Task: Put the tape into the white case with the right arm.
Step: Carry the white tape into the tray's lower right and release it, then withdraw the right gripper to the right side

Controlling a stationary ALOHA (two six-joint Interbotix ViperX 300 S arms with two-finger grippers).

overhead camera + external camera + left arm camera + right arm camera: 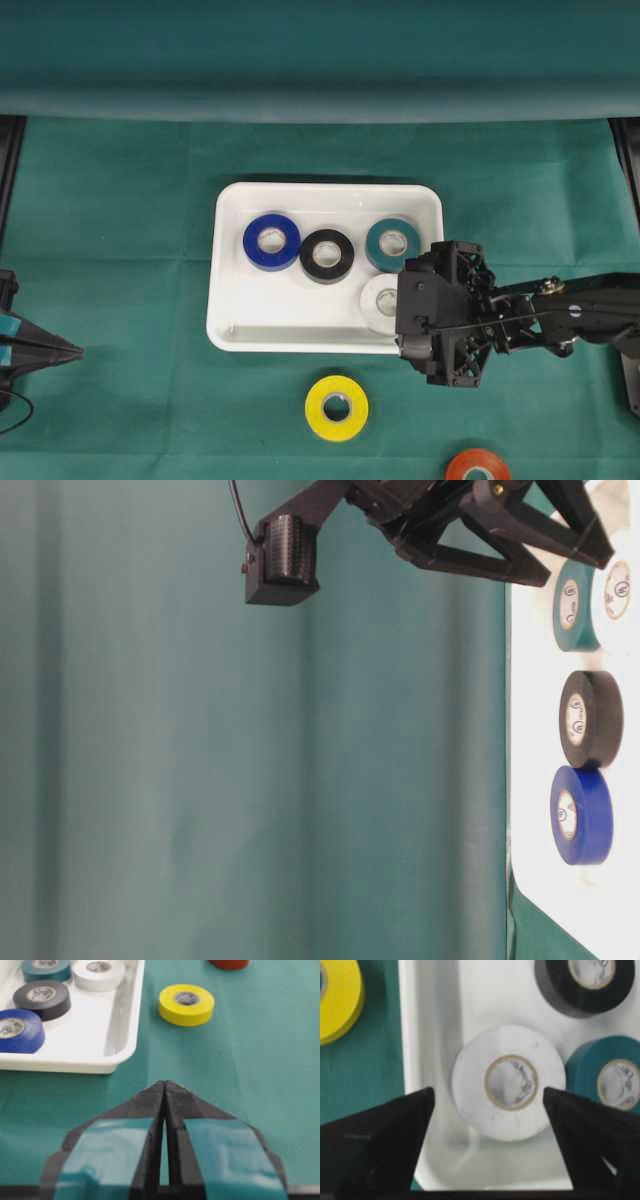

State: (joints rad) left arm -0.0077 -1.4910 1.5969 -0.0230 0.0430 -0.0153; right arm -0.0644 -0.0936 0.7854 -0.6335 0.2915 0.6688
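Note:
The white case (225,300) lies mid-table and holds a blue (271,241), a black (326,255), a teal (392,244) and a white tape roll (378,300). My right gripper (488,1091) hovers over the case's near right corner, open wide. The white roll (509,1082) lies flat on the case floor (470,1160) between and just beyond the fingers, which do not touch it. A yellow roll (336,408) and an orange-red roll (478,467) lie on the cloth in front of the case. My left gripper (75,351) rests at the far left, shut and empty.
Green cloth covers the table, with a raised fold along the back (320,100). In the left wrist view the yellow roll (186,1004) sits just right of the case's rim (120,1035). The right arm (570,310) reaches in from the right edge.

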